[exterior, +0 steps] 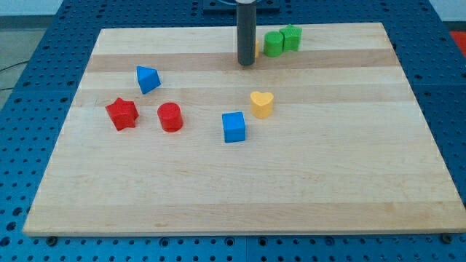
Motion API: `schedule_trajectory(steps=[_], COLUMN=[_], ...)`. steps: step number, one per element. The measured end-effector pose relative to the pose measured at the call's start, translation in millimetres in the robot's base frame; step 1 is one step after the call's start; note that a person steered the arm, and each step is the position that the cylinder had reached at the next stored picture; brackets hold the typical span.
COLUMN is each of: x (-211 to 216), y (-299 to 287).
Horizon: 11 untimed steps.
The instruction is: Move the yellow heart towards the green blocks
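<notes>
The yellow heart (pixel 262 103) lies near the middle of the wooden board (pixel 240 196). Two green blocks sit together at the view's top: a green cylinder-like block (pixel 274 44) and a green star-like block (pixel 291 37) to its right. My tip (pixel 246 64) stands at the view's top centre, just left of the green blocks and well above the yellow heart. A small yellow block (pixel 257 49) peeks out behind the rod, mostly hidden.
A blue cube (pixel 234 126) lies just left and below the yellow heart. A red cylinder (pixel 170 116), a red star (pixel 121 113) and a blue triangular block (pixel 147 78) lie on the view's left.
</notes>
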State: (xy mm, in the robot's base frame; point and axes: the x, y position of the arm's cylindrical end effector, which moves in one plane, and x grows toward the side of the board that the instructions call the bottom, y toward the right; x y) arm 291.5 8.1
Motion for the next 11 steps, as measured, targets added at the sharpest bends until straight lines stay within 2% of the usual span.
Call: schedule_trajectory(steps=[1, 2, 3, 4, 5, 7, 8, 10, 11], x=[7.5, 71.1, 134.0, 159.4, 136.8, 97.1, 96.3, 11.2, 13.3], y=[25.2, 83.8, 89.1, 36.4, 1.5, 27.2, 47.5, 59.3, 59.3])
